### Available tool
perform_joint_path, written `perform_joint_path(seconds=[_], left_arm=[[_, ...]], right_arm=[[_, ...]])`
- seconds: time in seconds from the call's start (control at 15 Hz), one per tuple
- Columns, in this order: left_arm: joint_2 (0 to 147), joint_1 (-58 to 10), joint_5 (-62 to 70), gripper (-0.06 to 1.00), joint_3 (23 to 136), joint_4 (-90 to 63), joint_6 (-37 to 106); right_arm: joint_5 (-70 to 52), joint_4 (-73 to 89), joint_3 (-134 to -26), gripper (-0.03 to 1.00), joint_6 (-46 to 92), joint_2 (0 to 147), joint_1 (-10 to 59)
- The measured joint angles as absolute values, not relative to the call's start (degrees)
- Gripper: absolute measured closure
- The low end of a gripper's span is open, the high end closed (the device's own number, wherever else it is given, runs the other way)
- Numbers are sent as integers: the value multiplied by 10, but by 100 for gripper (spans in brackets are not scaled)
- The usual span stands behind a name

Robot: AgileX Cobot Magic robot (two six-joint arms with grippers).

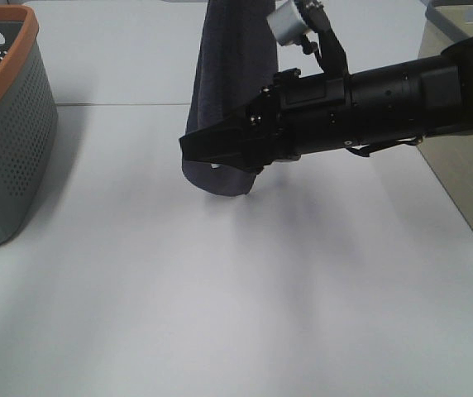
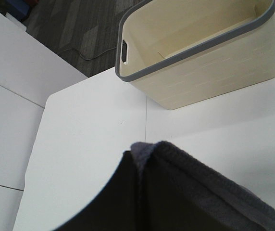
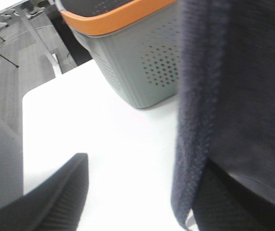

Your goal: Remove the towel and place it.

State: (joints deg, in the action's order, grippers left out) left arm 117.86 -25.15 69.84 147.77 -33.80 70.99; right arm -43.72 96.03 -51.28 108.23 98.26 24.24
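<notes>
The dark navy-grey towel point(image 1: 224, 74) hangs down from above the top edge of the exterior high view, its lower end point(image 1: 220, 180) just above the white table. My left gripper point(image 2: 138, 166) is out of the high view. In the left wrist view its dark finger point(image 2: 108, 202) is pressed against the towel point(image 2: 200, 192), shut on it. My right gripper point(image 1: 197, 151) reaches across from the right and is at the towel's lower part. In the right wrist view it point(image 3: 142, 192) is open, with the towel's hemmed edge point(image 3: 195, 144) hanging over one finger point(image 3: 233, 202).
A grey perforated basket with an orange rim point(image 1: 5, 124) stands at the table's left edge and also shows in the right wrist view point(image 3: 142, 62). A beige basket with a grey rim point(image 1: 468, 174) stands at the right and also shows in the left wrist view point(image 2: 200, 67).
</notes>
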Motion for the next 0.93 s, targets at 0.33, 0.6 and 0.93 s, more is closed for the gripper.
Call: perform_joint_path(seconds=[0.33, 0.6, 0.93], left_arm=[[1179, -252, 698, 94, 1478, -337, 710], [1180, -252, 698, 94, 1478, -336, 708], [1180, -252, 698, 94, 1478, -336, 698]], right_arm=[[-291, 980, -513, 36, 1152, 967, 273], [-292, 995, -513, 52, 1188, 967, 273], [-277, 996, -513, 92, 1164, 967, 273]])
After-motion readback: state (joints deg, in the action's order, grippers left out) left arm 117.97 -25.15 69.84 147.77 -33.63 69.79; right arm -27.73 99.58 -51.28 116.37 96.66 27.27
